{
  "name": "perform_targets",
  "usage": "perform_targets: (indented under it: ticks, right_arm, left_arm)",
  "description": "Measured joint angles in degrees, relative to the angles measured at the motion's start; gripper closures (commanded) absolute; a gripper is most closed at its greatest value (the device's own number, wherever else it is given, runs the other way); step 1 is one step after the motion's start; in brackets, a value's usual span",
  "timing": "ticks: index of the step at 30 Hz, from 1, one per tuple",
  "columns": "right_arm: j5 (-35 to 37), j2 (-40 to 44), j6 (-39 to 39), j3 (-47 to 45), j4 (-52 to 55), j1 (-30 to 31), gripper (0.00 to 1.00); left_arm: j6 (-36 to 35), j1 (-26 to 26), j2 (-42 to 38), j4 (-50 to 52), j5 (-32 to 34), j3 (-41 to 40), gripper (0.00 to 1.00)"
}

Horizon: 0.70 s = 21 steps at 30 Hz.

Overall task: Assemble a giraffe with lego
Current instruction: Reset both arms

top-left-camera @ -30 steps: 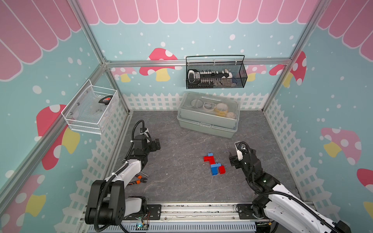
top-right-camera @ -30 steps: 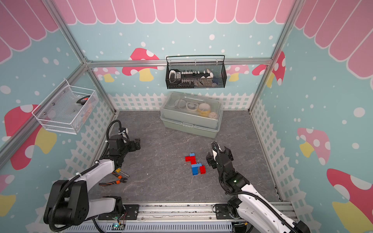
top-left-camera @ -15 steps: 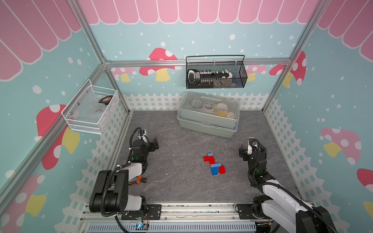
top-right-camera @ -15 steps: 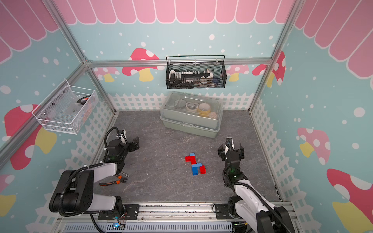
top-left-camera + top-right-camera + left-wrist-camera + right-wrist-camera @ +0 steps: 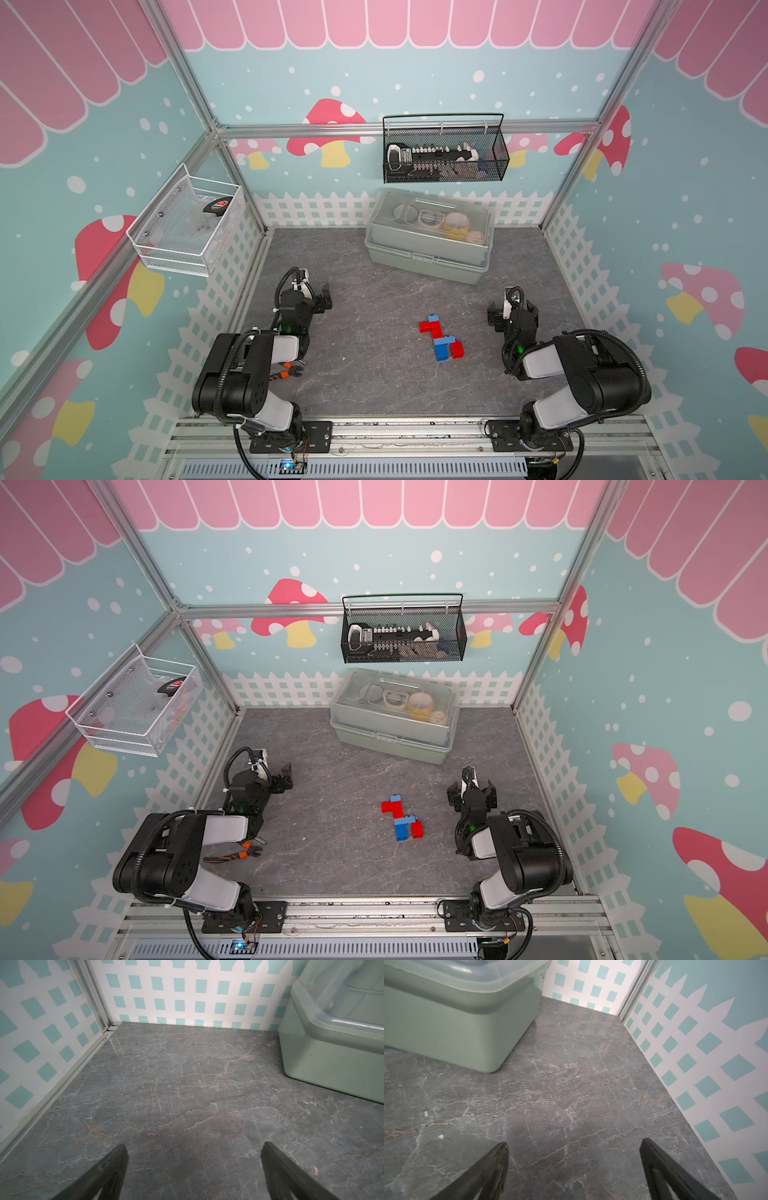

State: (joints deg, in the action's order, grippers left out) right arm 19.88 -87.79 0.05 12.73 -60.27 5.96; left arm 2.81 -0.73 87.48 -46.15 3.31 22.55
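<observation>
Top views both show the giraffe (image 5: 441,340) lying flat mid-desk (image 5: 374,386), its red and blue pieces joined, so the build looks finished. In the wrist views, the left hand (image 5: 193,1151) and right hand (image 5: 574,1149) are spread wide, empty, and well apart from it.

Left arm (image 5: 237,376), right arm (image 5: 598,374): black joint housings, pale grey link shells, black corrugated cable loops (image 5: 280,286), green indicator lights (image 5: 286,328), bolted black base plates (image 5: 318,434), dark tapered jaws.
</observation>
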Motion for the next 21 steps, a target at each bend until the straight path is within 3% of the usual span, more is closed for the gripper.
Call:
perform_targets:
  ticks: [5,21]
  right_arm:
    - [-2.1,0.2,2.5,7.0,3.7,-3.7,0.01]
    - [-9.6,0.5,2.7,7.3,7.6,-4.5,0.01]
  left_arm:
    - [0.0,-0.3,0.0,-0.1,2.0,0.0,0.01]
    - [0.0,-1.2,0.0,-0.9,4.0,0.0,0.01]
